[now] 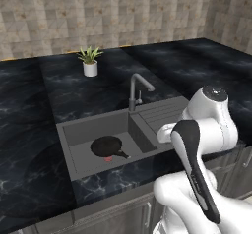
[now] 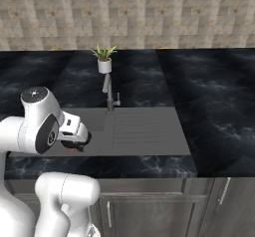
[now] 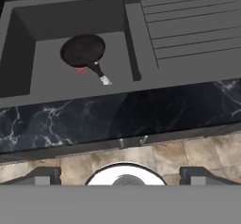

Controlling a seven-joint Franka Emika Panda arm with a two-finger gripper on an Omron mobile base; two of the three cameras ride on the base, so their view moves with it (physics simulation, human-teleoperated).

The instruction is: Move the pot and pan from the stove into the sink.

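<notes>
Pan [image 1: 106, 146]: shallow black round frying pan, flat on floor of grey rectangular metal sink [image 1: 74, 134], toward basin's middle. Straight dark handle with pale silvery tip points at front wall (small red spot peeks from under pan rim). Ribbed drainboard [image 3: 193, 25] beside basin. Arched grey faucet [image 1: 136, 89] behind; small potted plant [image 1: 89, 61] on black marbled counter [image 1: 29, 130]. Gripper [image 3: 120, 178] above counter's front edge, fingers spread wide, holding nothing.

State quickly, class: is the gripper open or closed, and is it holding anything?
Gripper: open, holding nothing; the pan lies in the sink.
</notes>
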